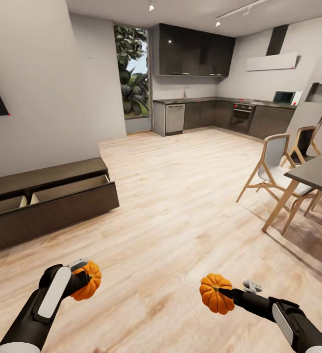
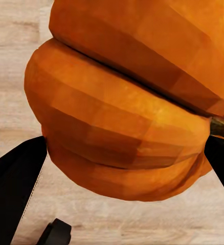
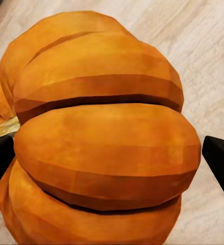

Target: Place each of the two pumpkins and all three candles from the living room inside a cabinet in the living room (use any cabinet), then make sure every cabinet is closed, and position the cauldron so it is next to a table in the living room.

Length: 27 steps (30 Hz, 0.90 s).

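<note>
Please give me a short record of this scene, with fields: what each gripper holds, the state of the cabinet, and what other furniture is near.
left gripper: shut on a pumpkin, held above the wood floor
right gripper: shut on the second pumpkin
cabinet: ahead on the left by the wall, drawer pulled open, pale interior showing
table: at the right, with chairs beside it
background: kitchen at the far end

Head view looks down the room (wide); wrist views sit close on each pumpkin [image 1: 216, 292].
</note>
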Tool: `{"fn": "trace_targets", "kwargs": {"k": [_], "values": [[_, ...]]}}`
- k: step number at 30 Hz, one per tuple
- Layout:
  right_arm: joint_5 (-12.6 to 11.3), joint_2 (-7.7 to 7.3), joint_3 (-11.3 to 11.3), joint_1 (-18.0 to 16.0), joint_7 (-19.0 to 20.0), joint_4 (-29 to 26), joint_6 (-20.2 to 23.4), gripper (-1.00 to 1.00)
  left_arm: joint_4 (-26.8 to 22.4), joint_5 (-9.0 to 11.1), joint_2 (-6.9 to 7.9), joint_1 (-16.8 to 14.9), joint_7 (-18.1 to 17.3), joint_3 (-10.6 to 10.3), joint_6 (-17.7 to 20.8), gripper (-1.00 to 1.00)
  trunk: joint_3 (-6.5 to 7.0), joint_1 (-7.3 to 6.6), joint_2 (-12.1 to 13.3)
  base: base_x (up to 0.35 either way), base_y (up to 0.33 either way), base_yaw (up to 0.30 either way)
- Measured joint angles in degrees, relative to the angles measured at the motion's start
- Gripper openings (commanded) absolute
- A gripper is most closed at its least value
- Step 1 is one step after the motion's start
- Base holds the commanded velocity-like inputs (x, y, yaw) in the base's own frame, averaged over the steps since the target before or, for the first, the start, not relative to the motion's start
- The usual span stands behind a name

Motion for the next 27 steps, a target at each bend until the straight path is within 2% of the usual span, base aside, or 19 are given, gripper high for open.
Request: {"fn": "trace_targets", "kwargs": {"k": [4, 9, 16, 27], "values": [[-0.17, 0.88, 0.08, -0.07, -1.84, -0.01, 0.18, -1.0, -1.93, -0.22, -0.11, 0.06, 0.08, -0.58, -0.1, -1.0, 0.0, 0.0, 0.0, 0.0, 0.0, 0.291], [-0.15, 1.1, 0.12, -0.09, -2.05, -0.05, 0.05, -1.0, -3.12, -0.37, 0.16, 0.09, -0.12, -2.71, 0.04, -1.0, 0.0, -0.02, 0.0, 0.095, 0.063, 0.23], [-0.17, 1.11, 0.21, -0.09, -2.03, -2.94, 0.12, -1.0, -3.19, 0.08, 0.43, 0.09, -0.22, -2.85, 0.04, -1.0, 0.0, -0.03, 0.0, 0.256, 0.18, 0.07], [0.06, 1.11, 0.38, -0.05, -2.13, -3.85, 0.51, -1.0, -3.2, 0.08, 0.48, 0.11, -0.25, -2.91, 0.11, -1.0, 0.0, -0.03, 0.0, 0.284, 0.189, 0.269]]}}
